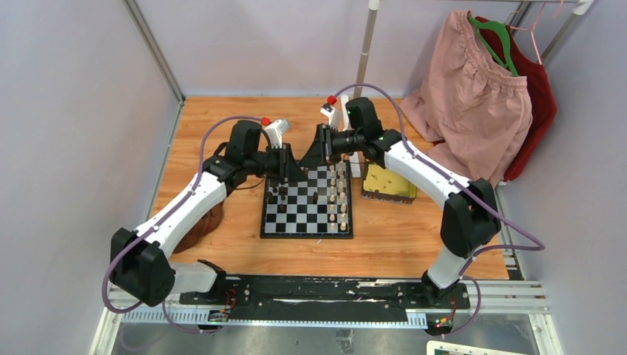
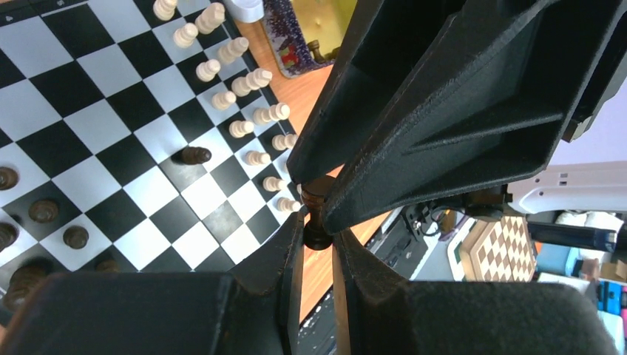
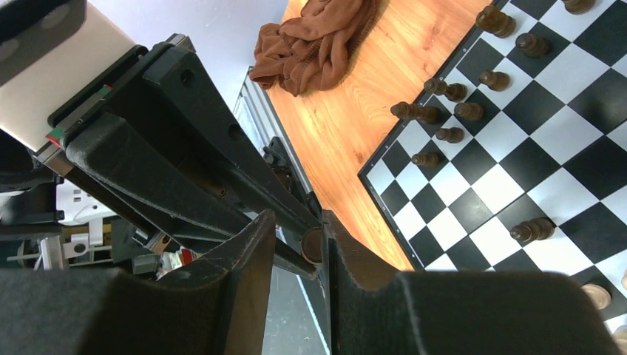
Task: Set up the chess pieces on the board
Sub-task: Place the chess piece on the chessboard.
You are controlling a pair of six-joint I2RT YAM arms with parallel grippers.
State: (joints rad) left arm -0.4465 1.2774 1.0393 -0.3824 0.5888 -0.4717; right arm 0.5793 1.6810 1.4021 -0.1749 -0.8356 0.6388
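Observation:
Both grippers meet above the far edge of the board. My left gripper is shut on the base of a dark chess piece. My right gripper reaches in from the other side with its jaws slightly apart around that piece, which touches only one finger. In the top view the left gripper and right gripper nearly touch. Cream pieces line the board's right side. Dark pieces stand on its left side. One dark piece stands mid-board.
A gold tray lies right of the board. A brown cloth lies on the table at the left, under the left arm. Pink and red clothes hang at the back right. A white post stands behind the board.

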